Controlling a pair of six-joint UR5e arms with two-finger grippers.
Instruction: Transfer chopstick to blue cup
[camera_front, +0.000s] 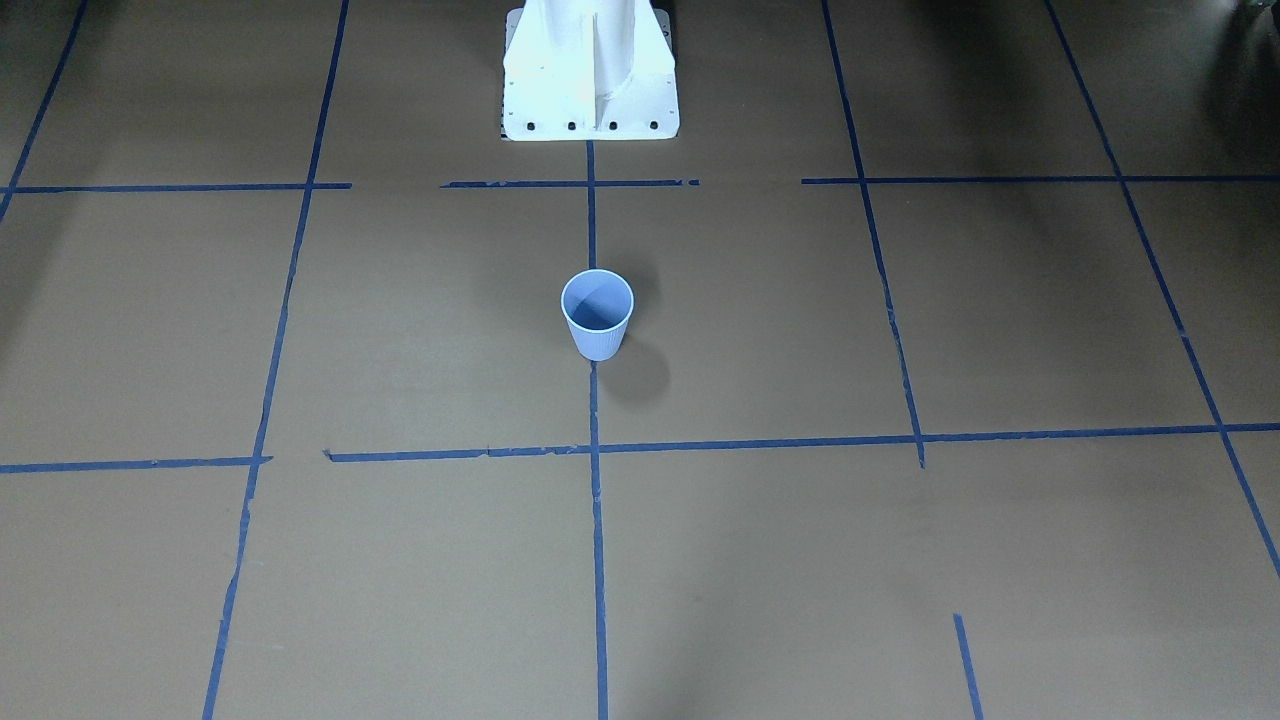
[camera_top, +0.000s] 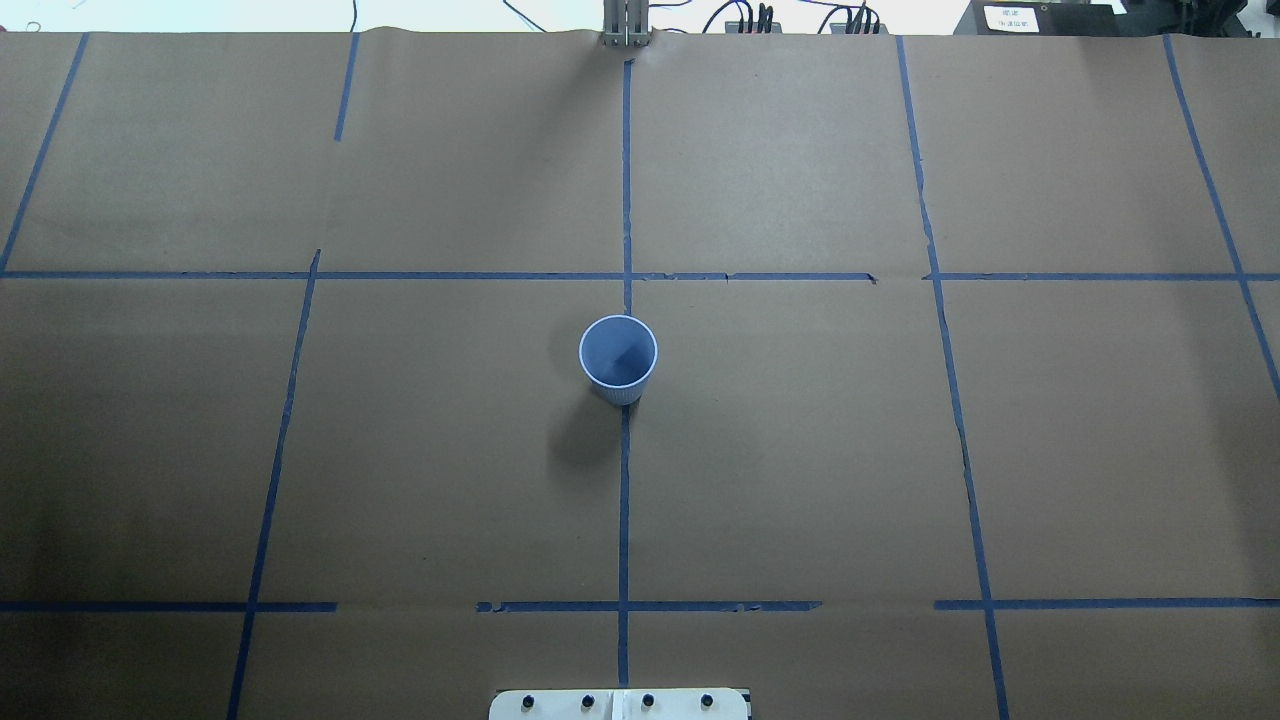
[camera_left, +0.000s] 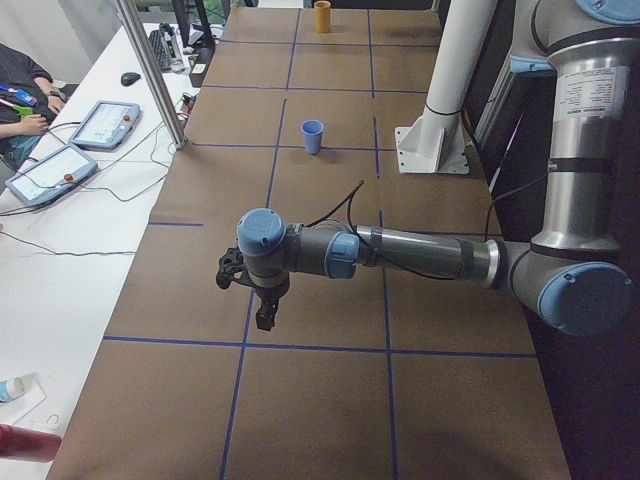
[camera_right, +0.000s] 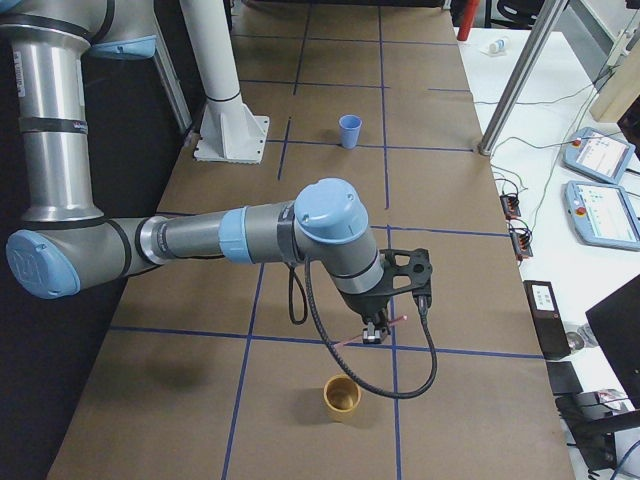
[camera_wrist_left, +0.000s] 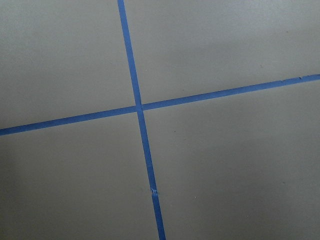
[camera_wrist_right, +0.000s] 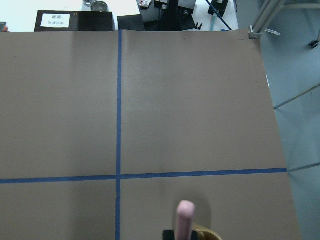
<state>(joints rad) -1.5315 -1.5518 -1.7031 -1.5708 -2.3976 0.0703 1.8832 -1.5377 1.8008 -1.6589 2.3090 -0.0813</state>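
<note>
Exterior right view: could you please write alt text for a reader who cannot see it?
The right gripper, on the near arm, holds the chopstick tilted above the brown table, with a yellow cup standing nearby. The blue cup stands upright far along the table, beside the white pedestal.

The chopstick (camera_wrist_right: 185, 216) ran off the wrist view's bottom edge, beside perhaps a yellow cup (camera_wrist_right: 206, 235); the left gripper (camera_left: 264, 318) was too small to read.
</note>
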